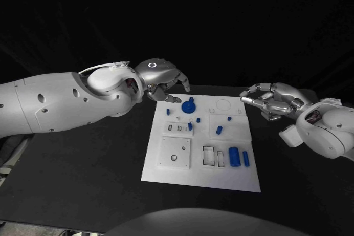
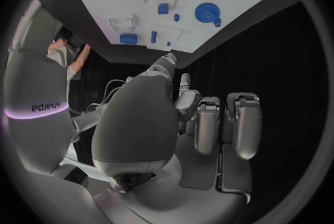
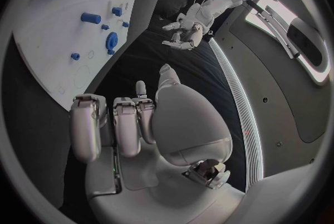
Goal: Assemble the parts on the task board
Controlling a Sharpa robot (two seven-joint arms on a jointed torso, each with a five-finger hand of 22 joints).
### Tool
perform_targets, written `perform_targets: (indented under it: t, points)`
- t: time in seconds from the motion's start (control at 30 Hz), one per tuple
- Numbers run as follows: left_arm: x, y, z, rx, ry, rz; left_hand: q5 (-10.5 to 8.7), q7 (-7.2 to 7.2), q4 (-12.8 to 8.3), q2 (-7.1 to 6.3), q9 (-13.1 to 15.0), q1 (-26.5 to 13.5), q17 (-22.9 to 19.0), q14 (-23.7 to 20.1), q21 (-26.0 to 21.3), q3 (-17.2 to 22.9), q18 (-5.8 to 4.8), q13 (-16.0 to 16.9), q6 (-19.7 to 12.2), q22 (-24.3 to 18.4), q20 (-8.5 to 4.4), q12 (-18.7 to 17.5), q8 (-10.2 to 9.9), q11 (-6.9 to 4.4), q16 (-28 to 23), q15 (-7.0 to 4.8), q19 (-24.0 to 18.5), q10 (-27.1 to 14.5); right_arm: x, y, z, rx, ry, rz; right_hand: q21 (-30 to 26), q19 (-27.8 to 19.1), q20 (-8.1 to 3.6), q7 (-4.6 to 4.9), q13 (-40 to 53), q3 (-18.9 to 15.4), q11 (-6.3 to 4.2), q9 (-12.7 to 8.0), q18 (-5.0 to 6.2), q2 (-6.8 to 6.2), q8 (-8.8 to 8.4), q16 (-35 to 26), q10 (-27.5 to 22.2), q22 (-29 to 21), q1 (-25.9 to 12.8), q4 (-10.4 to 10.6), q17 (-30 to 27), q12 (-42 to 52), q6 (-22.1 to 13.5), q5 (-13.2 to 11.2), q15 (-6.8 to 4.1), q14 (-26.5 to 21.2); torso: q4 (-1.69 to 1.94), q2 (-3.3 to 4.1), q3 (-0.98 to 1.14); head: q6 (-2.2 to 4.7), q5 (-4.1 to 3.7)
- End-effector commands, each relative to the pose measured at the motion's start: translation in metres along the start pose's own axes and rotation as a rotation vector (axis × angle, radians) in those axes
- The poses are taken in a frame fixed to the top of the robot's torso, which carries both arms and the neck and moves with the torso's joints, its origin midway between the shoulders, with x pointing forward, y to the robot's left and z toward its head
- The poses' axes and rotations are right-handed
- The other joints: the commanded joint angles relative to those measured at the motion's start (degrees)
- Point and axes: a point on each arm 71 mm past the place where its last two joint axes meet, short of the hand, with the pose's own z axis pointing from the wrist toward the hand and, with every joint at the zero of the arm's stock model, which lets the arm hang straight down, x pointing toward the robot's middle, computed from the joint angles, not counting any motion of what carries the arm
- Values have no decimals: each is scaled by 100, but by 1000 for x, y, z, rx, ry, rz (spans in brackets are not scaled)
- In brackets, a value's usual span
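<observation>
The black surface (image 1: pixel 88 159) carried the white task board (image 1: pixel 203 172) at its middle; both the left hand (image 1: pixel 162 82) and right hand (image 1: pixel 269 100) hovered at its far corners, fingers curled on nothing; several blue parts (image 1: pixel 234 156), the gear (image 1: pixel 188 107) included, seemed seated, others apparently still loose.

There was one white task board (image 1: pixel 200 180) on one black table (image 1: pixel 81 164). Two robot hands were there, the left hand (image 1: pixel 161 78) and the right hand (image 1: pixel 267 100).

On the board I counted about eight blue parts. One was a round blue gear (image 1: pixel 188 107). Two were long blue cylinders (image 1: pixel 234 156) lying side by side. One was a blue block (image 1: pixel 220 129). About four were tiny blue pegs (image 1: pixel 190 126); they were too small to count for sure.
</observation>
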Motion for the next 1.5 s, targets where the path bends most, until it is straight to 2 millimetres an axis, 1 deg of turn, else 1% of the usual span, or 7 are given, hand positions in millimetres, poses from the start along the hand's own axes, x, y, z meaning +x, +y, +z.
perform_targets:
  t: [0.03, 0.13, 0.3, 0.53, 0.7, 1.17, 1.5]
  points:
    - [8, -10, 5, 120, 138, 314, 352, -138, -29, -64, -2, 192, 1506, 573, 13, 239, -86, 4577, -54, 1506, -81, 923, 17, -529, 14, -87, 596, 1078, 5, -4, -1, 38, 45, 15, 31, 72, -3, -1, 1463, -35, -134, 8, -117, -2, 18, 31, 729, 1268, 65, -11, 1508, -20, -36, 25, -41, 586, -30, 12, 6, -56, -12]
    - [9, -12, 9, 143, 157, 369, 491, -259, -64, -115, 5, 311, 1506, 573, 13, 466, -86, 4577, -22, 1506, -100, 923, 46, -544, 14, -103, 596, 1078, 6, -5, -2, 48, 52, 18, 30, 70, -3, -2, 1463, -36, -133, 11, -116, 4, 28, 31, 729, 1267, 77, -15, 1508, -20, -46, 33, -41, 586, -49, 19, 10, -82, -7]
    - [11, -13, 15, 170, 173, 426, 588, -185, -70, -155, 86, 263, 1506, 573, 13, 674, -86, 4577, 178, 1506, -119, 923, 219, -560, 14, -123, 596, 1078, 10, -9, -4, 70, 70, 24, 16, 55, -3, 3, 1463, -35, -131, 17, -111, 30, 52, 31, 729, 1261, 91, -13, 1508, -20, -60, 57, -40, 586, -80, 22, 22, -135, -7]
    - [12, -20, 23, 227, 168, 448, -214, -62, -24, -84, 775, -563, 1506, 573, 13, 514, -86, 4577, 526, 1506, -161, 923, 1190, -597, 14, -173, 596, 1078, 16, -16, -4, 96, 97, 33, 7, 40, 5, 24, 1463, -75, -114, 32, -107, 114, 123, 31, 729, 1255, 18, 13, 1508, -20, -50, 144, -27, 586, -62, 24, 15, -201, -32]
    - [13, -30, 29, 289, 167, 472, -310, -58, -2, -79, 1224, -682, 1506, 573, 13, 424, -86, 4577, 497, 1506, -176, 923, 1637, -608, 14, -186, 596, 1078, 20, -18, -2, 102, 108, 36, 7, 39, 7, 30, 1463, -86, -110, 35, -107, 127, 141, 31, 729, 1254, 3, 14, 1508, -20, -38, 157, -24, 586, -62, 17, 12, -207, -32]
    - [19, -53, 39, 469, 162, 604, -298, -176, 12, -91, 1410, -940, 1506, 573, 13, 146, -86, 4577, 225, 1506, -183, 923, 1510, -614, 14, -191, 596, 1078, 23, -21, -2, 113, 120, 38, -4, 25, 13, 42, 1463, -116, -100, 42, -103, 149, 178, 31, 729, 1249, -38, 16, 1508, -20, -9, 172, -17, 586, -65, 15, 13, -207, -57]
    - [25, -60, 44, 550, 174, 651, -574, -334, -2, -110, 1457, -970, 1506, 573, 13, -143, -86, 4577, -91, 1506, -177, 923, 1182, -601, 14, -181, 596, 1078, 24, -21, -2, 119, 122, 37, -15, 11, 22, 52, 1463, -166, -89, 36, -99, 187, 198, 31, 729, 1243, -124, 23, 1508, -20, -3, 180, -6, 586, -71, 20, 23, -207, -41]
